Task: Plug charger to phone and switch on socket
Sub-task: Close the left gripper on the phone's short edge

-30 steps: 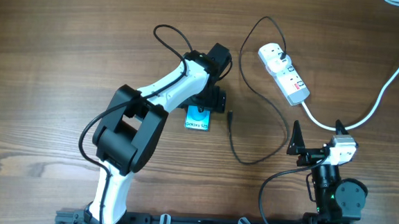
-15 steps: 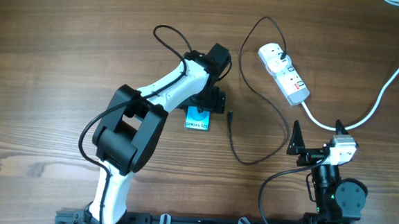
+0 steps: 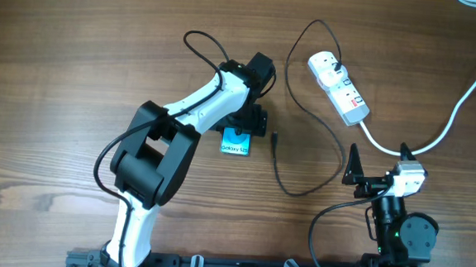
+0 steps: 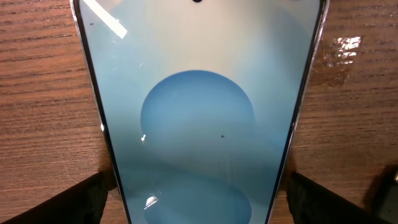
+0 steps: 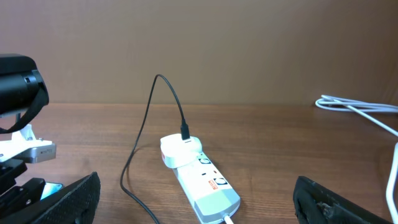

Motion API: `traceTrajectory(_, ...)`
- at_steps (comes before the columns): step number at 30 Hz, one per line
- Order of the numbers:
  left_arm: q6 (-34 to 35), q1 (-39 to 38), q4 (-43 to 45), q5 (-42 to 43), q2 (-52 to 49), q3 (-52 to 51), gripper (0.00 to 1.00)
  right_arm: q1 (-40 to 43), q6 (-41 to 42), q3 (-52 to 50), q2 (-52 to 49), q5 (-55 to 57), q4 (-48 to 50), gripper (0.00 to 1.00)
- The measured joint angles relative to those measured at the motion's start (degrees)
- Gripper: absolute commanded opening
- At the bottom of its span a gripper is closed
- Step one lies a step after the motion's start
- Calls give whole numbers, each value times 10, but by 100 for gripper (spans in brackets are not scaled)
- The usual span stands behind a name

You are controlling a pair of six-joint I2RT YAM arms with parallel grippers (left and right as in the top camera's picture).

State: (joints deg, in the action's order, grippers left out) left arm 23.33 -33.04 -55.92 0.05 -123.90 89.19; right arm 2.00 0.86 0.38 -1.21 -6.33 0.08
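Only the left gripper has started closing: left gripper [image 3: 249, 122] jaws straddle the phone [image 3: 236, 142], pinch uncertain; right gripper [image 3: 353, 167] jaws spread, idle; charger plug [image 3: 276, 139] lies unconnected, right of phone.

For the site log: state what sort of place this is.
Probably a robotics lab bench: a left arm and a right arm are mounted at the edge of a wood-grain table, with a phone and a white power strip laid out for a task.
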Motion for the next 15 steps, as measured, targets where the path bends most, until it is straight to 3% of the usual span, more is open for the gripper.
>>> traceTrajectory(6,-2,0,0,0,0,0,83,0,0,0,0,0,0,100)
traceTrajectory(15,-2,0,0,1,0,0,80,0,0,0,0,0,0,100)
